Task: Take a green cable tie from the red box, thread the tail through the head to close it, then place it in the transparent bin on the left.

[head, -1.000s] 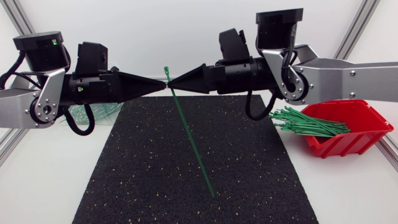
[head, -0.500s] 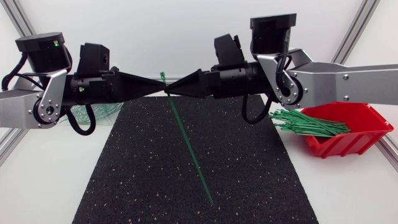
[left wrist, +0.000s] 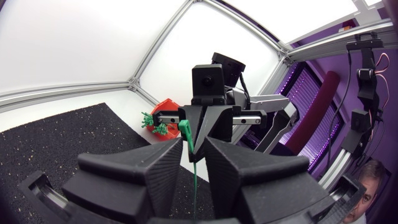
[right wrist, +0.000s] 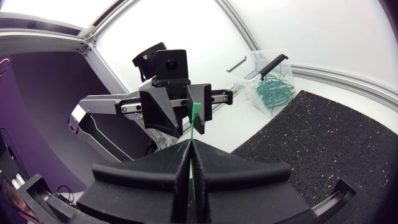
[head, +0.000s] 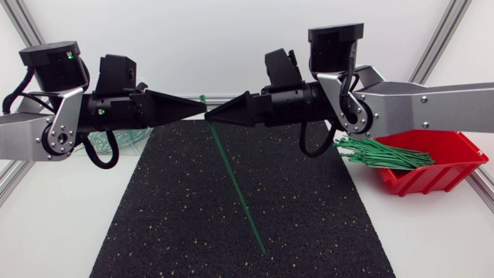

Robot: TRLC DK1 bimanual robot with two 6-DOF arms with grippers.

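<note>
Since a second ago, the right arm has been lowered slightly, and the tie's head has been carried along with it.

Seen from above, the right gripper (head: 214,114) is closed on the green cable tie (head: 237,189) near its head. It meets the left gripper (head: 199,110) tip to tip above the far edge of the black mat (head: 170,216). The tail is seen slanting down over the mat. At the right, a red box (head: 455,174) is filled with a bundle of spare ties (head: 386,154), some poking over its rim. A transparent bin (head: 104,143) with green ties inside is partly hidden behind the left arm.

From the left wrist, the left gripper (left wrist: 194,149) is seen with its fingers a narrow gap apart. The tie (left wrist: 194,174) passes between them unclamped, and the red box (left wrist: 166,112) shows beyond.

From the right wrist, the right gripper (right wrist: 189,149) is seen pressed together on the tie (right wrist: 196,118). Closed, looped ties lie in the bin (right wrist: 261,78).
</note>
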